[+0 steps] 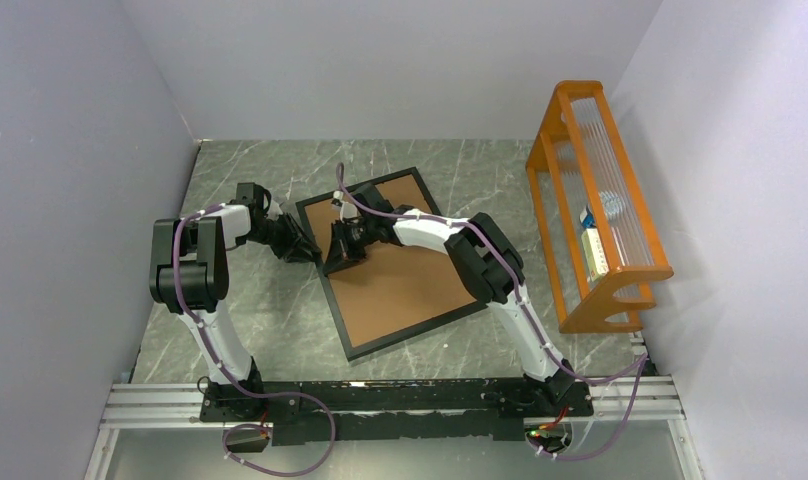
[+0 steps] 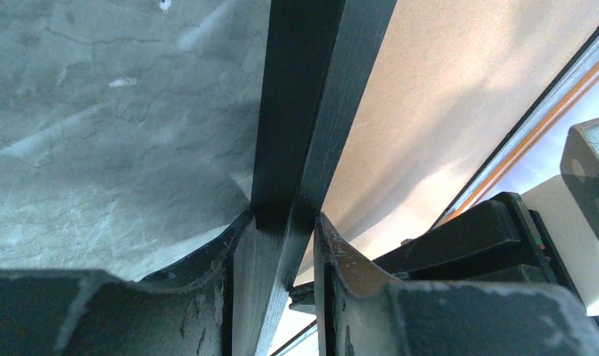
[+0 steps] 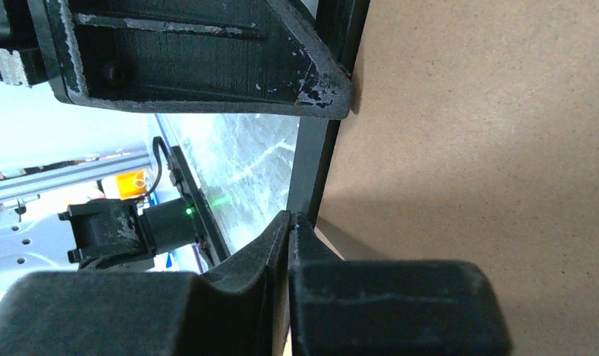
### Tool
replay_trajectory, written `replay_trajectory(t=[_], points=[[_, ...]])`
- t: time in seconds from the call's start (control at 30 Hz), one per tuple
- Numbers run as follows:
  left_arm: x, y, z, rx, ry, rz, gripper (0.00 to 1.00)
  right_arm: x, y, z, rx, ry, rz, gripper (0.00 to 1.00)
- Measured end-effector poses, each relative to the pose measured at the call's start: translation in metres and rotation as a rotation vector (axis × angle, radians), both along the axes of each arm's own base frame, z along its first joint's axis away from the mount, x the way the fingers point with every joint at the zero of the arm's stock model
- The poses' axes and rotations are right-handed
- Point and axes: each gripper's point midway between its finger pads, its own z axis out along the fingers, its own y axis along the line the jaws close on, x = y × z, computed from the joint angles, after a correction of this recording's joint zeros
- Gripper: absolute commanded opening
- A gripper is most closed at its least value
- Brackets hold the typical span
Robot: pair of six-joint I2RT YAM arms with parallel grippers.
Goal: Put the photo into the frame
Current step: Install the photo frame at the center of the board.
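Currently left gripper point(image 2: 282, 222) pinches the frame point(image 2: 304, 89); right gripper point(image 3: 290, 222), pressed together, has the backing point(image 3: 467, 148) just beside its tips. Prying hard could twist the frame from that pinch.

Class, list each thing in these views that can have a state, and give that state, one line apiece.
the frame: lying askew on the table, backing side up.
backing board: seated inside the frame, brown face showing.
left hand: closed on the frame's left rail.
right hand: shut, tips at that rail's inner edge; nothing seen held.
orange rack: standing upright, right of the frame.
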Motion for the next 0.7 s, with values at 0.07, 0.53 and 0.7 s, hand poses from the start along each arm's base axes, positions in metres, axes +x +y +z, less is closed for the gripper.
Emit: replay_trajectory(t=[0.07,0.53,0.7], points=[[0.0,0.0,0.0,0.0,0.0,0.0,0.19,0.0003,-0.0003,-0.0006,-0.003,0.007,-0.006,0.12],[0.0,0.0002,-0.0001,0.001,0.0,0.0,0.19,-0.0016,0.0015,0.0012,-0.038,0.032,-0.007,0.32],[0.0,0.0002,-0.0002,0.002,0.0,0.0,0.19,-0.0026,0.0014,0.0019,-0.055,0.029,-0.002,0.36]])
